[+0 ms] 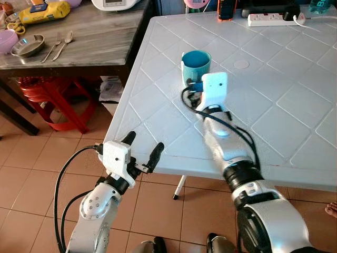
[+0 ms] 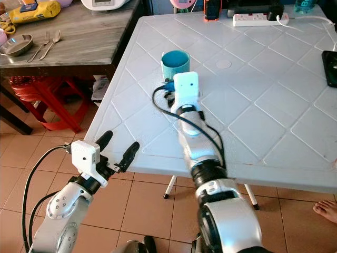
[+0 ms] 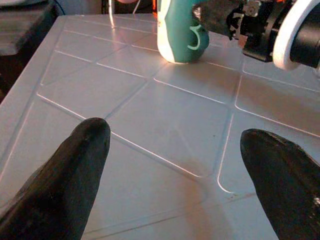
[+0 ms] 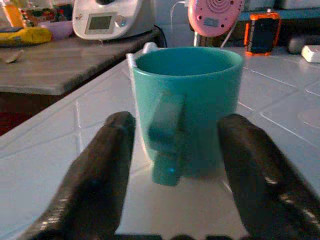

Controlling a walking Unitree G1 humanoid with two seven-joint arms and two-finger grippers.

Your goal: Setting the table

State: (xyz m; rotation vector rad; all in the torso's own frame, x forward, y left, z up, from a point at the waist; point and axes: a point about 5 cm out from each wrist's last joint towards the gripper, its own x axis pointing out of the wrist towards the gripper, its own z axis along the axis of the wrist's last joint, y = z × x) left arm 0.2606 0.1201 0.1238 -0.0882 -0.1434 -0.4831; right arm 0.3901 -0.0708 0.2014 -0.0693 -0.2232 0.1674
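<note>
On the white plastic table with its diamond-patterned top (image 1: 274,121), a teal ceramic mug with a handle (image 1: 196,66) is standing upright, near the table's left edge. Its handle is facing the right gripper (image 4: 175,165), whose two black fingers (image 4: 102,170) are spreading to either side of the handle, one on each flank, without visibly touching the mug. That silver right arm is stretched out above the tabletop, its white wrist housing sitting just beside the mug.

Lower down, the left gripper (image 1: 143,153) is hovering at the table's near left edge, its two long black fingers (image 3: 70,170) standing wide apart and holding nothing; in its wrist view the mug and the other gripper are showing farther across the table.

Along the table's far edge a white power strip (image 1: 271,19) is lying, with an orange and black device (image 1: 225,9) standing near it. To the left, a grey wooden side table (image 1: 100,37) is bearing a small steel bowl (image 1: 28,46), a fork and a spoon (image 1: 59,45), and a yellow package (image 1: 45,12). Beneath it, red plastic stools (image 1: 55,97) are standing stacked on the tan tiled floor (image 1: 31,174).
</note>
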